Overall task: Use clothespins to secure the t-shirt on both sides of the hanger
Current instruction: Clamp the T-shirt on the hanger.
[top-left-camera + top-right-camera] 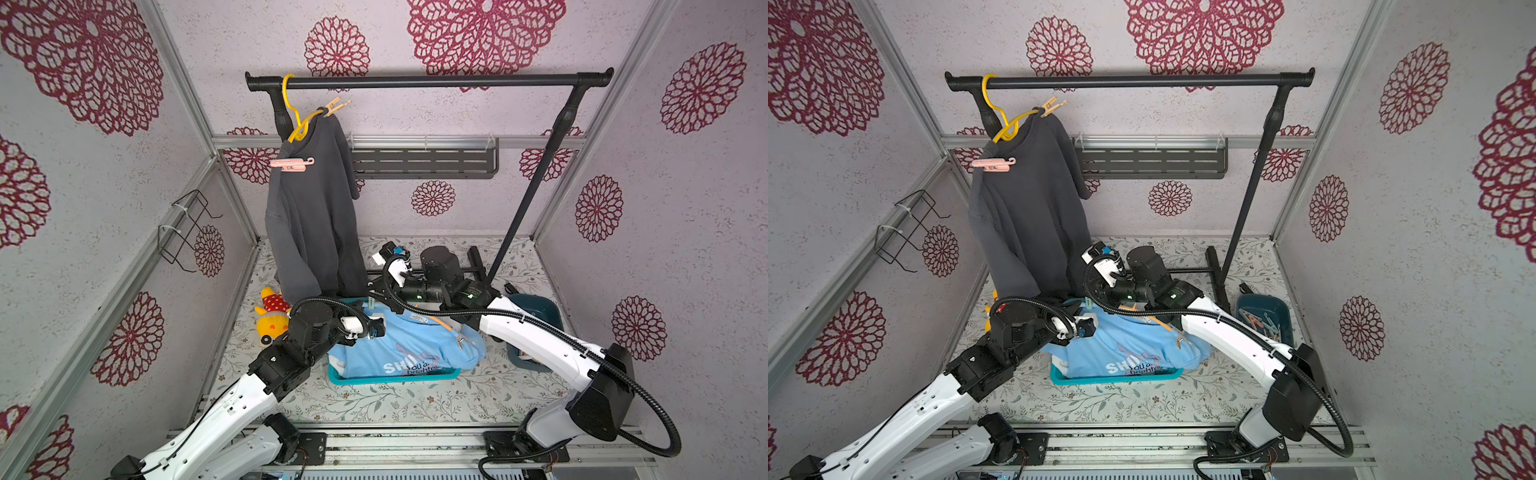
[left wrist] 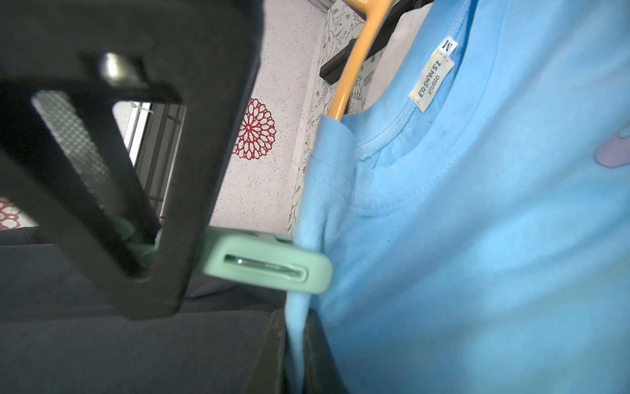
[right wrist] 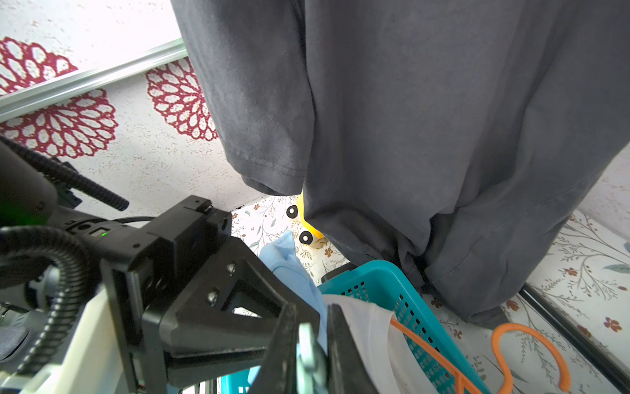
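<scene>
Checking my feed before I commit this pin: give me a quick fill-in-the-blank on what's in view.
1. The clothespin in the right gripper is ___ in colour.
2. The grey t-shirt hangs on a hanger coloured ___.
3. Pegged to it are a pink clothespin and a peach clothespin, ___ in all.
4. The blue t-shirt's size tag reads ___.

Missing words: mint green; yellow; two; M.

Mint clothespin (image 2: 259, 245) matt plastic (w/ shiny metal spring (image 2: 269, 264)), blue t-shirt (image 2: 477, 211) soft cloth, hanger (image 2: 356, 58) smooth plastic
</scene>
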Tool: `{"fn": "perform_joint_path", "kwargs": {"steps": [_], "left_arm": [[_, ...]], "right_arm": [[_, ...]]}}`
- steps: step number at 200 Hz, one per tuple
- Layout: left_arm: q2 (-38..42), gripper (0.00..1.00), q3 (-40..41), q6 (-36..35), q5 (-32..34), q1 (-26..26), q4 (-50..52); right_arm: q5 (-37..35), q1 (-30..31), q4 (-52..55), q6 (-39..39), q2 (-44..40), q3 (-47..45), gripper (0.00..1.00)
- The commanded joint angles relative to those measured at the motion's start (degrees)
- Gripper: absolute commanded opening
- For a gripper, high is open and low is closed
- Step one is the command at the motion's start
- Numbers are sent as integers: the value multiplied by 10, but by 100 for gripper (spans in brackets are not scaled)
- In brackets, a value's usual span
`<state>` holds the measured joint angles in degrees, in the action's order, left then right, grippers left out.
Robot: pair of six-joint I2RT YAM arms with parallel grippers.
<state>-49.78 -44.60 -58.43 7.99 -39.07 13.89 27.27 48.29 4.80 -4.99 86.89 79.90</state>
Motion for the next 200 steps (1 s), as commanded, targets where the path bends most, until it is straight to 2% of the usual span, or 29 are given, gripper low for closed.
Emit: {"fn": "perform_joint_path", "kwargs": {"steps": [1, 39, 67, 91, 138, 200], "left_arm": [[13, 0, -1, -24, -8, 4, -67], [6, 0, 1, -31, -1, 4, -64], [5, 0, 1, -26, -7, 4, -61], [3, 0, 1, -26, -2, 4, -61], [0, 0, 3, -26, 2, 4, -47], [-2, 0, 7, -19, 24, 4, -32]], "right_arm": [[-5, 13, 36, -13, -2, 12, 13], [-18, 14, 36, -7, -13, 22, 21], [-35, 13, 38, -3, -20, 22, 33], [-32, 11, 41, -1, -23, 27, 34], [-58, -3, 28, -6, -34, 34, 44], [-152, -14, 25, -23, -68, 41, 49]]}}
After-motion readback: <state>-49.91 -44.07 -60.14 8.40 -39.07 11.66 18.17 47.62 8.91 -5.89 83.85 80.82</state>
